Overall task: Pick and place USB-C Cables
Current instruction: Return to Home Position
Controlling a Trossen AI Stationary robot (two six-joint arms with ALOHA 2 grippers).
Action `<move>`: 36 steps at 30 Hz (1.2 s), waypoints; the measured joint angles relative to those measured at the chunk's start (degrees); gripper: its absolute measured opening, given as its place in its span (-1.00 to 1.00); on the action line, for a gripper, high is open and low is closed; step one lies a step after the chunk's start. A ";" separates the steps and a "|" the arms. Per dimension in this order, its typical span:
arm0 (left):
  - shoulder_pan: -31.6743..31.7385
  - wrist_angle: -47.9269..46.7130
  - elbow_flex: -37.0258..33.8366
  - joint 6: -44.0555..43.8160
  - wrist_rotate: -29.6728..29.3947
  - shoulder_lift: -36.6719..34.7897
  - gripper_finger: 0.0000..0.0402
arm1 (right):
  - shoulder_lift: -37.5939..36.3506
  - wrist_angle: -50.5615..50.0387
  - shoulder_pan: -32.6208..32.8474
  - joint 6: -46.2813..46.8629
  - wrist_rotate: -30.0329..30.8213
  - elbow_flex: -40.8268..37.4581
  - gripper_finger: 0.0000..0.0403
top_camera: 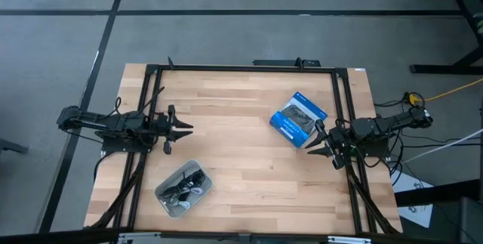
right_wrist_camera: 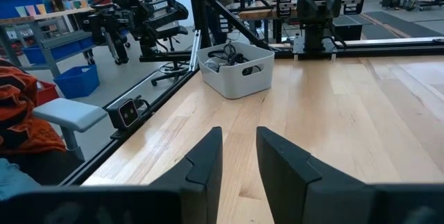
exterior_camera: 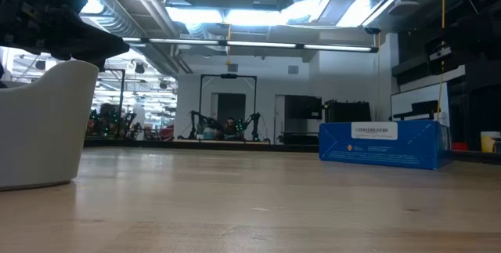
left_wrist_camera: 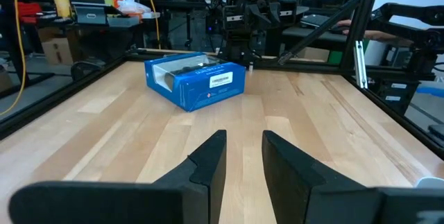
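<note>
The USB-C cables [top_camera: 186, 187] lie as a dark and silvery tangle inside a small white bin [top_camera: 162, 193] near the table's near-left part. In the right wrist view the cables [right_wrist_camera: 225, 53] show above the rim of the bin [right_wrist_camera: 239, 77]. My left gripper [top_camera: 183, 128] hovers open at the table's left side, beyond the bin, pointing right. My right gripper [top_camera: 317, 140] hovers open at the right side, just near of the blue box [top_camera: 299, 118], pointing left. The left wrist view shows my left gripper [left_wrist_camera: 243, 148] open over bare wood.
The blue-and-black packaged box [left_wrist_camera: 195, 80] lies flat on the table's right half, and the low view shows the box [exterior_camera: 382, 143] too. A black frame [top_camera: 241, 68] runs along the table's left, far and right sides. Bare wood lies between the two arms.
</note>
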 joint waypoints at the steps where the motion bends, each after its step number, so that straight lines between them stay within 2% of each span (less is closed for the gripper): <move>1: 0.00 0.00 0.00 -0.02 0.00 -0.02 -0.57 | 0.02 0.00 0.02 -0.02 0.00 0.00 -0.54; 11: 0.00 0.00 0.00 0.00 0.00 -0.01 -0.57 | 0.02 0.01 0.02 -0.02 0.00 0.02 -0.54; 16: 0.00 0.00 0.00 0.00 0.00 0.00 -0.57 | 0.00 4.36 -0.45 0.04 0.24 -1.64 -0.54; 27: 0.02 0.00 0.00 0.00 0.00 0.00 -0.57 | -0.04 4.54 -9.00 -0.09 0.39 -1.64 -0.54; 36: 0.01 0.00 0.00 0.00 0.00 0.00 -0.57 | -0.04 4.42 -10.19 -0.15 0.42 -1.64 -0.54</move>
